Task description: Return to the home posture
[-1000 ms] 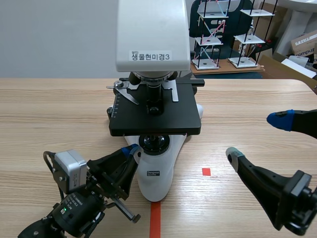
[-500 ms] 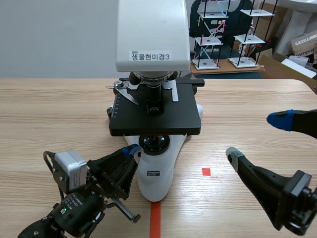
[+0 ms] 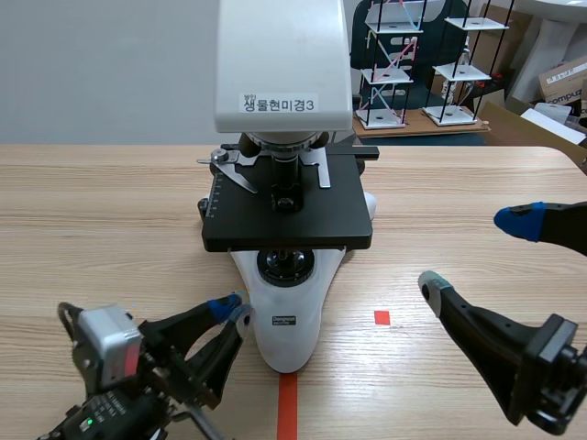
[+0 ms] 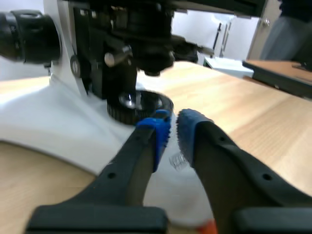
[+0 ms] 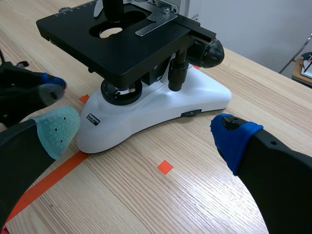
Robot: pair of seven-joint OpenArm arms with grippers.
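Count, scene view: one microscope (image 3: 284, 110), two grippers, one red tape square (image 3: 382, 317), and one red tape line (image 3: 287, 408).

The microscope stood at centre frame on the wooden table (image 3: 92, 211). Its white head filled the upper centre, and its black stage (image 3: 289, 215) sat at mid-frame over the white base (image 3: 289, 325). The base's front end lay just above the tape line at bottom centre.

The left gripper (image 3: 231, 308) sat at lower left, with its tips just beside the left flank of the base. Contact could not be confirmed. In the left wrist view its two blue pads (image 4: 158, 129) were drawn almost together, with only a sliver between them and nothing held. The base and the lamp ring lay just ahead of them.

The right gripper (image 3: 472, 253) sat at lower right, well apart from the microscope. Its fingers were spread wide and held nothing, with the grey-green pad lower and the blue pad nearer the right edge. The tape square lay between this gripper and the base.

Background, upper right: wire racks (image 3: 417, 64), number unclear, and a cardboard box (image 3: 564, 78).
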